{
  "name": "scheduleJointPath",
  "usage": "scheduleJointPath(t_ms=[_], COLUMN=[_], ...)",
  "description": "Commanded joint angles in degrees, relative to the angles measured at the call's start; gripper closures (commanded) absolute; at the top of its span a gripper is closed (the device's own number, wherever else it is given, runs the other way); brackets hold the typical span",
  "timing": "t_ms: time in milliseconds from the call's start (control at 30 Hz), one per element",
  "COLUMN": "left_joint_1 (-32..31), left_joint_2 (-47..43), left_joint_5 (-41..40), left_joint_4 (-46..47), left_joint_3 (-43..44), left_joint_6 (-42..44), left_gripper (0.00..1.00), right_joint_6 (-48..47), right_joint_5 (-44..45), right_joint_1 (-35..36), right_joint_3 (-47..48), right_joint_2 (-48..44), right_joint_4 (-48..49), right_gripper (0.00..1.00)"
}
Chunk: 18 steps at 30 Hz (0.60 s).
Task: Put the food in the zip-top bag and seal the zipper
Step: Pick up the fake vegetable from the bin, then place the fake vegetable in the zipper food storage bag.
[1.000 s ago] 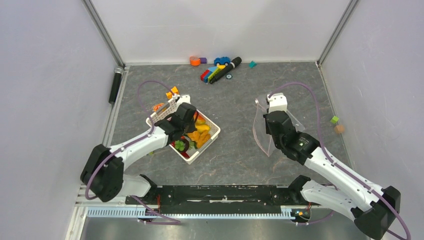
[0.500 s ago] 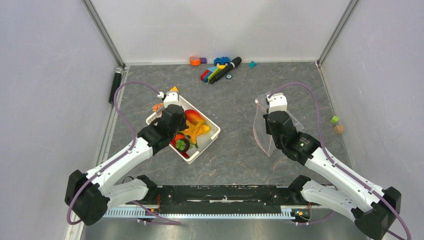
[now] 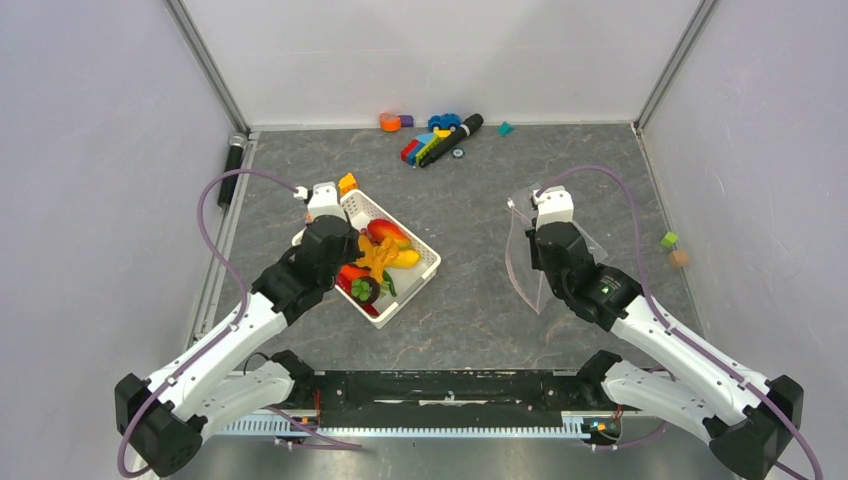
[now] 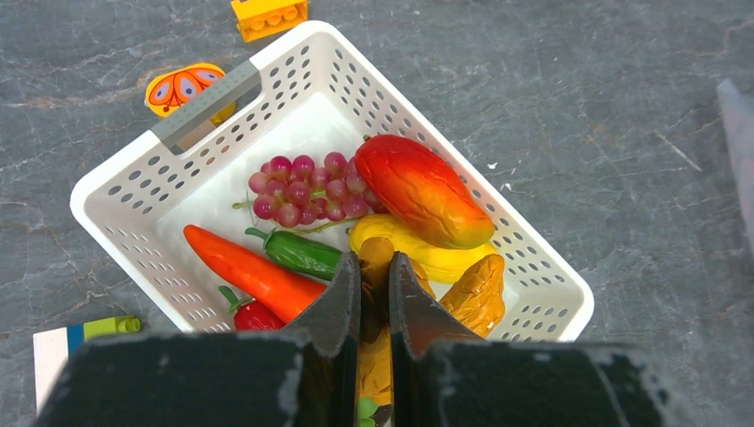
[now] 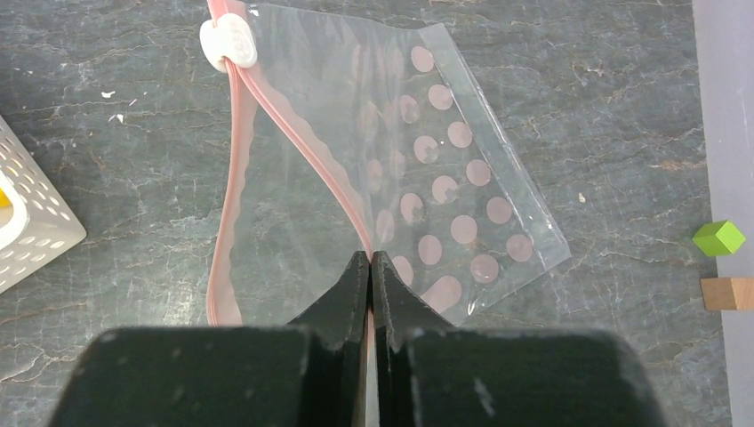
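Observation:
The food lies in a white slotted basket (image 4: 293, 62): purple grapes (image 4: 302, 187), a red-yellow mango (image 4: 418, 187), a carrot (image 4: 244, 267), a green chilli (image 4: 298, 252) and a yellow piece (image 4: 445, 260). My left gripper (image 4: 374, 260) hangs over the basket's near side, shut on a crinkled orange toy food (image 4: 374, 356). To the right, the clear pink-dotted zip-top bag (image 5: 445, 178) is held up off the table, its mouth gaping. My right gripper (image 5: 370, 256) is shut on the pink zipper (image 5: 302, 147). The white slider (image 5: 228, 43) sits at the strip's far end.
Coloured blocks and a toy car (image 3: 435, 140) lie at the back wall. A black cylinder (image 3: 231, 170) rests along the left rail. An orange brick (image 4: 269, 13) and a butterfly piece (image 4: 182, 87) lie behind the basket. A green block (image 5: 718, 237) and a wooden block (image 5: 727, 294) sit at the right wall.
My left arm has swung left and back, carrying its gripper from over the basket's middle to the basket's left side, still shut on the orange food. The right arm and the bag have not moved.

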Motion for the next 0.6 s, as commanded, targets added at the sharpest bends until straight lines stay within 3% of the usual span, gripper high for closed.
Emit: scheduleJointPath(t_ms=[0, 200, 300, 433, 567], left_joint_1=[0.2, 0.2, 0.2, 0.0, -2.4], left_joint_2=[-3.4, -7.4, -8.4, -6.0, 1.2], left_joint_5=[0.6, 0.8, 10.4, 25.5, 31.6], left_joint_4=[1.3, 5.7, 12.5, 28.1, 33.0], left_joint_3=[0.8, 0.5, -0.6, -4.9, -2.2], left_joint_6=[0.3, -2.4, -3.4, -6.7, -8.9], left_gripper=[0.98, 0.98, 0.98, 0.98, 0.98], right_joint_6=[-0.8, -0.8, -0.5, -0.6, -0.3], right_joint_5=[-1.8, -4.3, -4.8, -4.7, -4.1], right_joint_1=[-0.1, -0.1, -0.1, -0.2, -0.1], right_joint_3=[0.5, 0.1, 0.0, -0.2, -1.2], right_joint_2=[-0.7, -0.9, -1.2, -2.7, -4.4], right_joint_4=[1.3, 2.5, 2.3, 2.3, 3.2], right_gripper=[0.96, 0.96, 0.96, 0.95, 0.94])
